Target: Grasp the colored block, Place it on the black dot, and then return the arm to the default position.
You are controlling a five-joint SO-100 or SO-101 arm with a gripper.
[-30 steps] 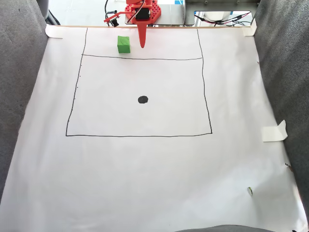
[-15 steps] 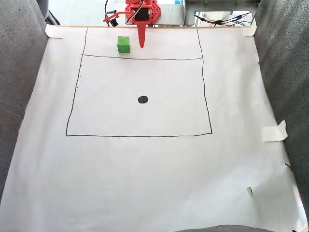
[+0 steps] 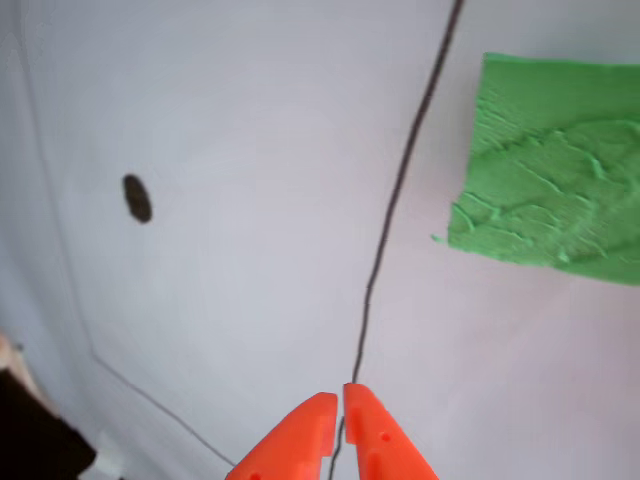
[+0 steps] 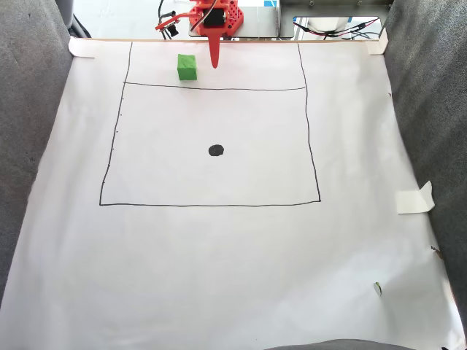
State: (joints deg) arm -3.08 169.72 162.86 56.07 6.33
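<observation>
Slightly higher than half a second ago in the fixed view: bright orange pointed plastic gripper (image 4: 214, 64), tip drawn a little toward the red arm base (image 4: 215, 16) at twelve o'clock, black cable clip beside the base also shifted up. Unmoved since then: bright green foam cube (image 4: 187, 66), just beside the gripper at its nine o'clock, apart from it, resting above the thin drawn line (image 4: 219, 89) on the white paper sheet (image 4: 219, 255). Unmoved too: small dark oval spot (image 4: 216, 150), well apart from the cube at roughly five o'clock, inside the drawn rectangle. Cube near-square, no clear long axis, edges turned slightly off the line. Gripper pointing toward six o'clock, prongs pressed together into one spike, pinching nothing.

Seen from the other view: orange jaw tips (image 3: 340, 400) at six o'clock, meeting with only a hairline gap, directly over the dark line (image 3: 395, 200). Green cube (image 3: 550, 160) at two o'clock, ridged cracked top, right of the line. Dark spot (image 3: 137, 198) at ten o'clock, elongated toward twelve.
</observation>
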